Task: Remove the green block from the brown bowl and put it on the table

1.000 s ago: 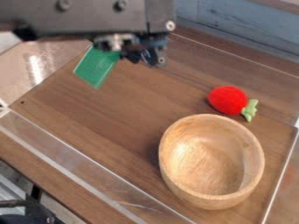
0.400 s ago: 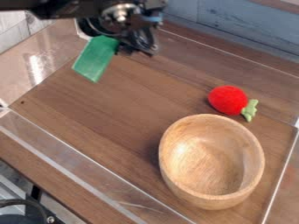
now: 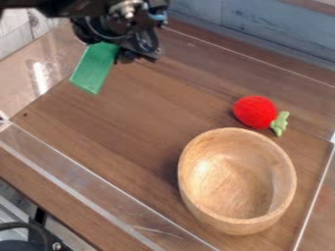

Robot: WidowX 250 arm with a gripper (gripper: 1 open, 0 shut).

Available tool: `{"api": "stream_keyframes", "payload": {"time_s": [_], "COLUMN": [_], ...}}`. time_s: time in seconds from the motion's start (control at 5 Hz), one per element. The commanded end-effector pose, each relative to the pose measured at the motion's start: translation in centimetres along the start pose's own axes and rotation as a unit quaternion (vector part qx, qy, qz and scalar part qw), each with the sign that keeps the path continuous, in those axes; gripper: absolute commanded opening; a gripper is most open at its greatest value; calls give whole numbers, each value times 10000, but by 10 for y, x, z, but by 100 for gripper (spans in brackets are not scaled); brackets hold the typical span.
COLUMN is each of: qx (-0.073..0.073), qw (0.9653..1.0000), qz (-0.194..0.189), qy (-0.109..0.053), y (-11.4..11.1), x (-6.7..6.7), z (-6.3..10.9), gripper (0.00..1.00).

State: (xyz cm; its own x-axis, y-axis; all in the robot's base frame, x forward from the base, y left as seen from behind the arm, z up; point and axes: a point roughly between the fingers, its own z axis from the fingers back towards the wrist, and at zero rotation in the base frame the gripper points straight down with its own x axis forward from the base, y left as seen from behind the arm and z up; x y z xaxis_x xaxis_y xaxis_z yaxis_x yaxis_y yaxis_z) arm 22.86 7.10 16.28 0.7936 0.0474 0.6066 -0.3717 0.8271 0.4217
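The green block (image 3: 93,68) hangs tilted above the back left part of the table (image 3: 144,127), its upper end held between the fingers of my gripper (image 3: 116,47), which is shut on it. My arm's dark body reaches in from the top left corner. The brown bowl (image 3: 237,179) sits at the front right with nothing in it, well away from the gripper.
A red strawberry toy (image 3: 260,112) with green leaves lies behind the bowl near the right edge. Clear acrylic walls (image 3: 78,181) run along the table's front and left sides.
My gripper has carried the green block to the left and slightly down, further from the bowl. The bowl and the strawberry have not moved.
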Motion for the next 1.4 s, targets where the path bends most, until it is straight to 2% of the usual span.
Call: {"api": "stream_keyframes", "payload": {"time_s": [0.0,0.2,0.6,1.0,1.2], "qx": [-53,-78,193,55,-22], "qw": [9998,9995,9957,9963,9954], "qz": [191,269,702,539,590], "qy": [17,168,580,661,758], "y": [1,-2,-17,-23,-32], "x": [13,14,2,-5,0], "z": [5,4,-20,-55,-55], "gripper": [0,0,0,0,100]}}
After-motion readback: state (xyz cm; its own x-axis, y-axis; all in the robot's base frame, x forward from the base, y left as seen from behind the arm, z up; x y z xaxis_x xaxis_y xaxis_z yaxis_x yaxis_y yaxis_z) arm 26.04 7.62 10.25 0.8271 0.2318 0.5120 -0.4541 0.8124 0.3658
